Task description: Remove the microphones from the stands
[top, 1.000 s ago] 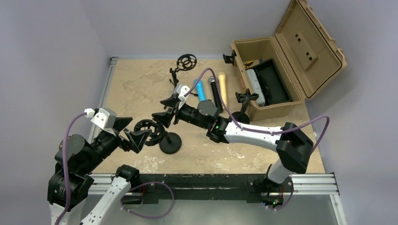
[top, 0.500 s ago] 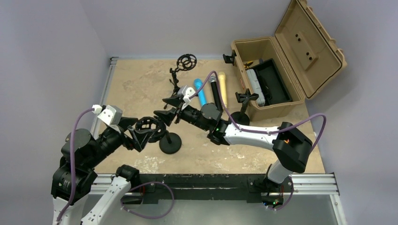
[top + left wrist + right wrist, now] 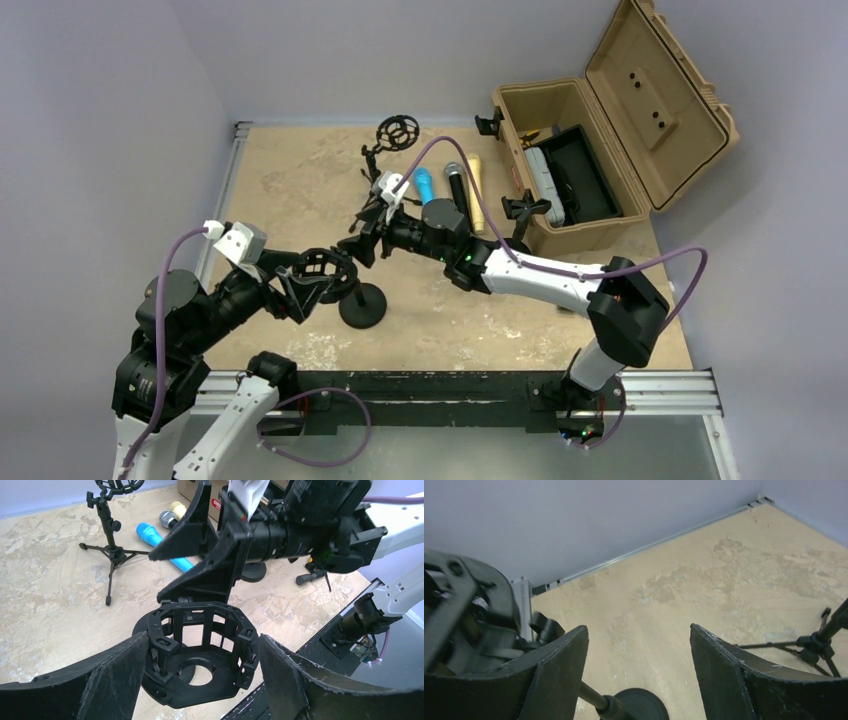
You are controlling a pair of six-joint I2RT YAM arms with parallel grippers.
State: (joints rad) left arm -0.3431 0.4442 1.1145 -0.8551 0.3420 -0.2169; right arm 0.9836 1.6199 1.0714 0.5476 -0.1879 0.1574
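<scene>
The left end effector, spread wide, straddles the black cage atop the stand; the right end effector, likewise wide, grips nothing; advise squaring up before closing.

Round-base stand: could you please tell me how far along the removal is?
Reached: the left pincer brackets the black cage atop the stand; whether it grips is unclear. In hand: the right pincer hangs open beside it. Left: the cage is still on the stand, nothing lifted off.
</scene>
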